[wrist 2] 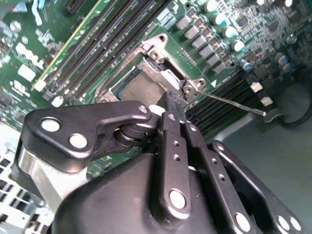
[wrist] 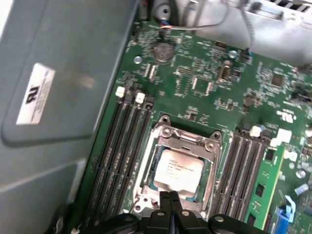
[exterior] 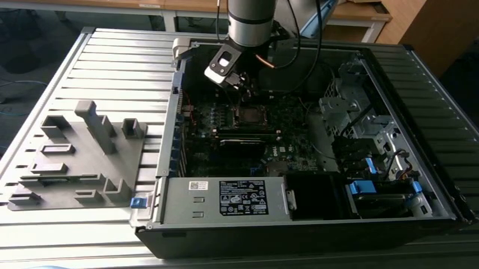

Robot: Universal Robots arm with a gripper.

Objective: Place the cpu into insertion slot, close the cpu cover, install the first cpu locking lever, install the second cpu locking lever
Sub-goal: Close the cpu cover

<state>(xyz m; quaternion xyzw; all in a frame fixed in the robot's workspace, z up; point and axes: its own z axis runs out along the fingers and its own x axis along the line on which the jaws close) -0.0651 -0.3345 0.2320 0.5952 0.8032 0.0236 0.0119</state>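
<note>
We see the cpu (wrist: 176, 169), a dull silver-grey square with faint print, framed by the silver cpu cover (wrist: 185, 142); our claw (wrist: 169, 196) hangs clenched beside it.

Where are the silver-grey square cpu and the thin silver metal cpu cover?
Silver-grey square cpu (wrist: 178, 168): first wrist view, centre of top.
Thin silver metal cpu cover (wrist: 187, 140): first wrist view, a frame bar.

Bright, even light washes the ribbed table (exterior: 112, 61) in the exterior view, leaving the open computer case (exterior: 299, 230) shadowed inside. In the second wrist view, highlights gleam on the black gripper (wrist 2: 171, 102). The first wrist view's motherboard (wrist: 204, 83) is softly lit.
</note>
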